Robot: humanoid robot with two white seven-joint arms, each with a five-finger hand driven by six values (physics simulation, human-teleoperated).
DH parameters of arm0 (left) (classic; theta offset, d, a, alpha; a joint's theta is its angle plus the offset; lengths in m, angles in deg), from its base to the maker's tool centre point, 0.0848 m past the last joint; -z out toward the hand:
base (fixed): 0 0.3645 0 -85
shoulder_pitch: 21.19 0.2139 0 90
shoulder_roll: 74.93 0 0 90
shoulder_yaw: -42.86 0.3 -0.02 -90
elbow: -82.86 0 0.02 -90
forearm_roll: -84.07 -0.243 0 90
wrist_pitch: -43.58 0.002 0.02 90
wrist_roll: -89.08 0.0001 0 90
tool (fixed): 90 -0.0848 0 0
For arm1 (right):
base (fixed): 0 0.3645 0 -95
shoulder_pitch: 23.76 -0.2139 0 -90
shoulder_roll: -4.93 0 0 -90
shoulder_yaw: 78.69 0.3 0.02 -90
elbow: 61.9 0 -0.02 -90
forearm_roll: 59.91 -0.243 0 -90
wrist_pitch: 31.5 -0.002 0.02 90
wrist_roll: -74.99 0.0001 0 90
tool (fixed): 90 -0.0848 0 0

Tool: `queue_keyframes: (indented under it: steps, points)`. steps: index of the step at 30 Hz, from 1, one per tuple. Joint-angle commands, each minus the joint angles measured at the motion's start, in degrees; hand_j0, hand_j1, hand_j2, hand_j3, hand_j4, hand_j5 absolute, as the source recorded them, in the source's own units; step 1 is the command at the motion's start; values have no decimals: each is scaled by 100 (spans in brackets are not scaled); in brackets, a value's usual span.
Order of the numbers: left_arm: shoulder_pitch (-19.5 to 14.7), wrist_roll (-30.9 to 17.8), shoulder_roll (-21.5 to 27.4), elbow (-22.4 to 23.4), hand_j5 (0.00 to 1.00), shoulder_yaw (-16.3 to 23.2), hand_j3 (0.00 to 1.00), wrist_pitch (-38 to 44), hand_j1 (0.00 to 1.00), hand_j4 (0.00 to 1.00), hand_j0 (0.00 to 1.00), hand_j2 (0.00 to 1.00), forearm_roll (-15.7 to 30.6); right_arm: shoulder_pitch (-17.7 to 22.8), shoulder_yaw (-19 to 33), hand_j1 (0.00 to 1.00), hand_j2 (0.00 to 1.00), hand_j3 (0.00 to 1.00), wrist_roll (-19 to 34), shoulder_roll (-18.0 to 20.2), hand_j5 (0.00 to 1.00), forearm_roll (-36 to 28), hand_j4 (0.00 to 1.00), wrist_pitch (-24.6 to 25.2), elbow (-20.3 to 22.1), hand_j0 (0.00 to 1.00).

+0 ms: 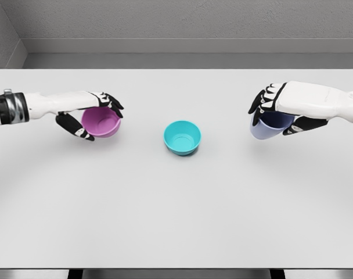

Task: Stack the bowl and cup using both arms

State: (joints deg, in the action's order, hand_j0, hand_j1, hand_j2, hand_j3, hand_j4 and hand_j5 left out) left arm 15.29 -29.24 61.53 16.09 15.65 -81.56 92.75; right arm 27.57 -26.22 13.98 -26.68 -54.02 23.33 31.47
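Reaching in level from the left, my left hand [89,119] grips a smooth purple bowl [101,122]; my right hand [278,113] clasps a lavender cup [268,127], a teal bowl [182,138] between them.

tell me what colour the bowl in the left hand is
Purple-pink: the bowl gripped by the left hand, seen in the head view, the only one given.

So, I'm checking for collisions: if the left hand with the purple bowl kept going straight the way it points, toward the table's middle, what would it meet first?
Probably the teal bowl. The left hand, shut on the purple bowl, points rightward, with bare table between. The teal bowl sits slightly nearer the camera, so a straight path might just miss.
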Motion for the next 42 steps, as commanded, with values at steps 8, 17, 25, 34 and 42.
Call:
queue_keyframes:
  steps: [8,17,25,34,42]
  points:
    - [-97,-68,-296,-2,73,6,73,14,73,73,73,73,37,0,1,55,55,55,18,-20,55,-35,55,17,32,55]
    - [-167,-103,-533,7,73,14,73,14,73,73,73,73,29,0,1,55,55,55,18,-38,55,-44,55,17,41,55]
    - [-361,-121,-700,16,73,190,73,14,73,73,73,73,29,-9,-17,54,54,54,18,-56,54,-35,54,17,41,54]
    - [-448,-121,-894,24,73,269,73,14,73,73,73,73,29,-9,-8,55,55,55,18,-56,55,-35,55,17,50,55]
    - [-677,-121,-1122,59,73,498,73,14,73,73,73,73,29,-9,-8,55,55,55,27,-91,55,-35,55,17,50,55]
